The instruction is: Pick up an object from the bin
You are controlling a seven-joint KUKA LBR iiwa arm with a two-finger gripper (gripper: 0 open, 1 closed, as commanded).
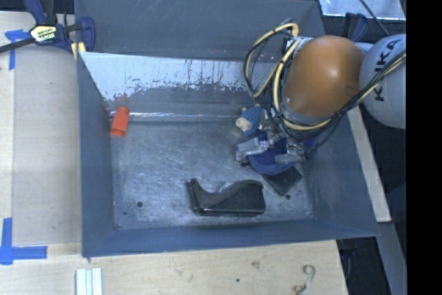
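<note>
My gripper (257, 146) is low in the right part of the bin, under the arm's orange dome. Directly beneath it lies a dark blue rounded thing (266, 162), which it touches or hovers just over. A small cream-coloured piece (243, 124) sits just behind the gripper on its left. A flat black piece (286, 180) pokes out from under the blue thing on the front right. A black wedge-shaped object (226, 197) lies on the floor in front of the gripper, to its left.
A small orange block (120, 121) rests at the back left, against the bin's wall. The left and middle of the floor hold nothing else. The arm with its cables covers the bin's right side.
</note>
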